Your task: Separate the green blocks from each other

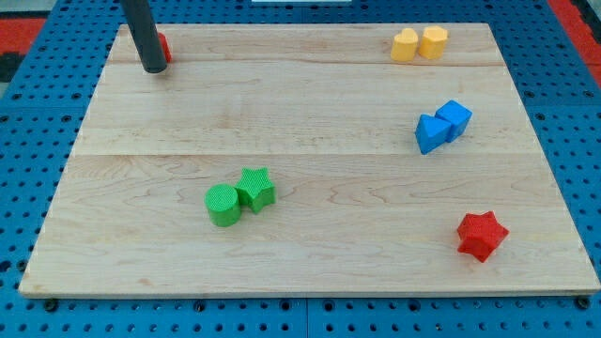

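Observation:
A green cylinder (223, 206) and a green star (255, 189) lie touching each other on the wooden board (300, 113), a little left of centre toward the view's bottom. The star is at the cylinder's upper right. My tip (153, 69) is at the board's top left corner, far from both green blocks. It stands right in front of a red block (163, 46), which it mostly hides.
Two yellow blocks (419, 43) touch each other at the top right. A blue triangle (431, 134) and a blue cube (455, 118) touch at the right. A red star (482, 235) lies at the bottom right. Blue pegboard surrounds the board.

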Robot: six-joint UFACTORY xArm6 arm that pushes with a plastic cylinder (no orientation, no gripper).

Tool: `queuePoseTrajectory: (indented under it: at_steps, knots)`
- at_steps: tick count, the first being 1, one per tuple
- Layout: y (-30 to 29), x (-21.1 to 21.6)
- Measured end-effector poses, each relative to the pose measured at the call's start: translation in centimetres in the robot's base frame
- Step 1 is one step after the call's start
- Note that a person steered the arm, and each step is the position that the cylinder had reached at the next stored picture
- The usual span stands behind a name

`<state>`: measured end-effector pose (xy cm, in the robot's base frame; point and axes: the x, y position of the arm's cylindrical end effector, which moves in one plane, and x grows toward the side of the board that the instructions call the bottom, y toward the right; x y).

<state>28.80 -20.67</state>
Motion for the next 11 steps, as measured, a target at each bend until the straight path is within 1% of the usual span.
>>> queuePoseTrajectory:
  at_steps: [1,2,3,4,5,6,7,8,9,10,11]
  knots:
    - [5.0,3.1]
    - [15.4,8.7]
    - [22.1,9.3]
    - [25.7,14.1]
    - [30.9,20.1]
    - [30.2,25.0]
    - [22.3,25.8]
    - [16.9,29.8]
    - [13.1,25.7]
    - [14.4,20.3]
    - [11.9,22.9]
